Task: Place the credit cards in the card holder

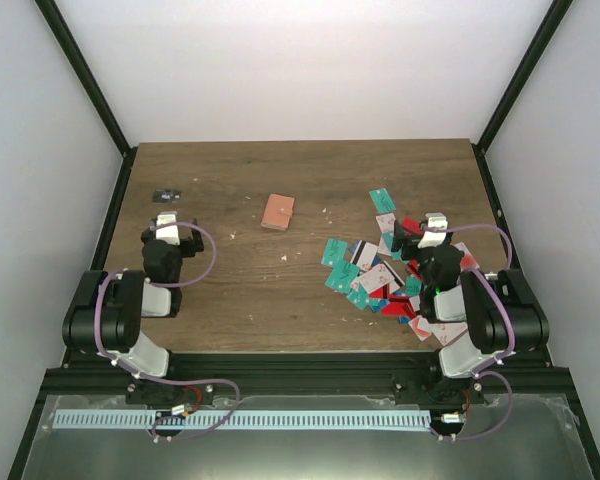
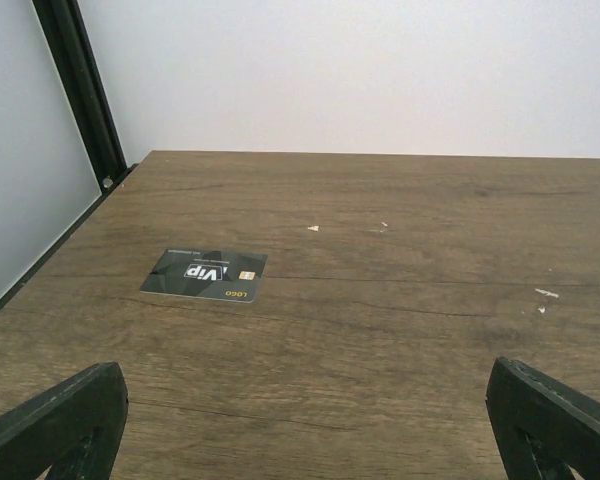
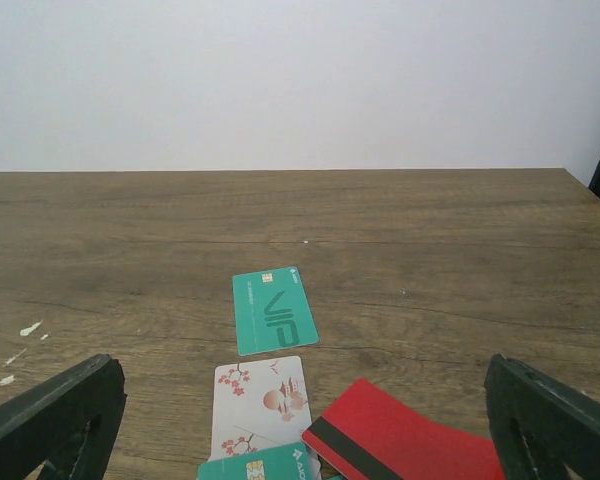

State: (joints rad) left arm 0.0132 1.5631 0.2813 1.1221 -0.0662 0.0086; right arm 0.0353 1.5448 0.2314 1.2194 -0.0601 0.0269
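The wooden table [image 1: 300, 310] carries everything, and the work on it looks not yet begun. Both arms are folded low near their bases, with elbows back and wrists pointing to the far wall, which I judge to be a waiting pose. The credit cards [image 1: 375, 275] lie in a loose heap on the right side, many overlapping, around and under the right gripper [image 3: 300, 425]. Probably they were scattered so that the arm must take them one at a time. Its jaws stand wide apart with nothing between them. A teal card [image 3: 274, 312], a white card [image 3: 260, 400] with blossoms and a red card [image 3: 400, 440] lie just ahead of it. The left gripper [image 2: 300, 425] is equally spread and empty. The card holder [image 1: 278, 211] lies closed and flat between the two arms, apart from the heap. A single black card [image 2: 204, 275] rests at the far left.
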